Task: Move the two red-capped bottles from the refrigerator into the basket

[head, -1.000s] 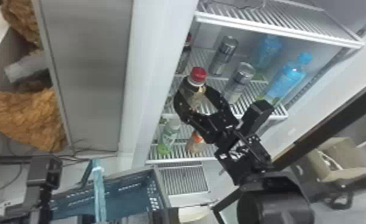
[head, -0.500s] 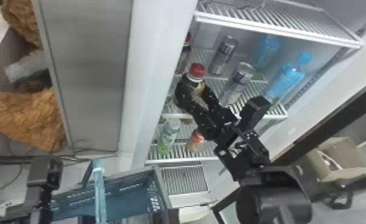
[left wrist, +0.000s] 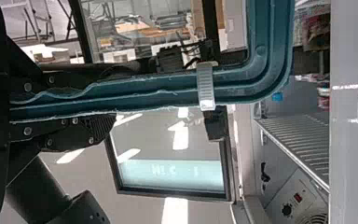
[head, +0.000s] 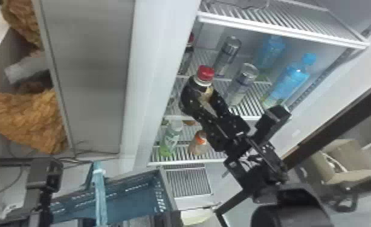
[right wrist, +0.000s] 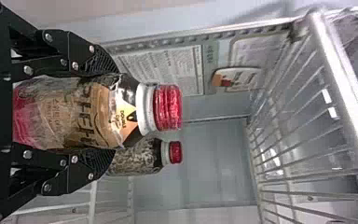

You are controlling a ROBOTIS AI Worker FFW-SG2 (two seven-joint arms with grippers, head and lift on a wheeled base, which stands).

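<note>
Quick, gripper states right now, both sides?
Left gripper: closed on the basket handle.
Right gripper: closed around a red-capped bottle, in the refrigerator.

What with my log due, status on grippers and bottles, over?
Right gripper shut on front bottle, inside refrigerator. Left gripper on basket handle. Second bottle close behind; upper shelf overhead.

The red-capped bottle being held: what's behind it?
A second red-capped bottle is behind it in the refrigerator; cap, neck and some body show. The rest is covered by the held bottle and the right tool.
</note>
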